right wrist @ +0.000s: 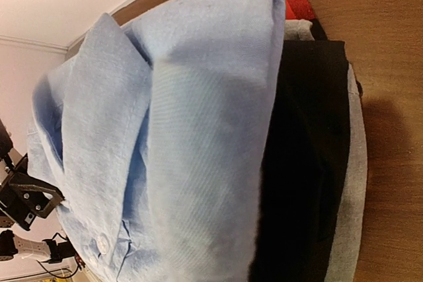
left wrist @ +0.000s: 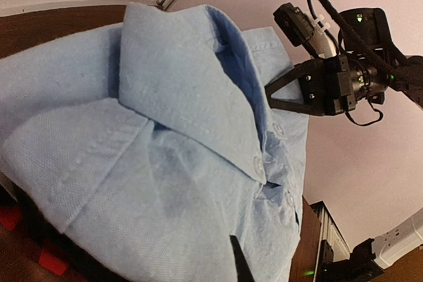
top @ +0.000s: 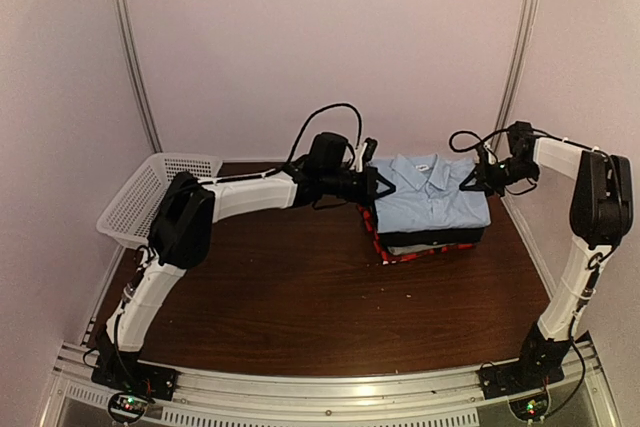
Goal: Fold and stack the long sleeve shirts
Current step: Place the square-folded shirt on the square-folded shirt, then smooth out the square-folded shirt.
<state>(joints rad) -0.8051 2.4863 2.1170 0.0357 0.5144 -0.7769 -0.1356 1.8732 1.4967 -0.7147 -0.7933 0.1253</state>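
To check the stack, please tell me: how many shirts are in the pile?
4, in one pile: light blue shirt on top, black shirt under it, grey shirt and red-plaid shirt lower down. Others may be hidden inside.

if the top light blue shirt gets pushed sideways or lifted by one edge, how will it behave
The light blue shirt is thin woven cloth with soft folds, so lifted by one edge it would likely droop and unfold. Pushed, it would probably slide or bunch over the black shirt beneath rather than shift it.
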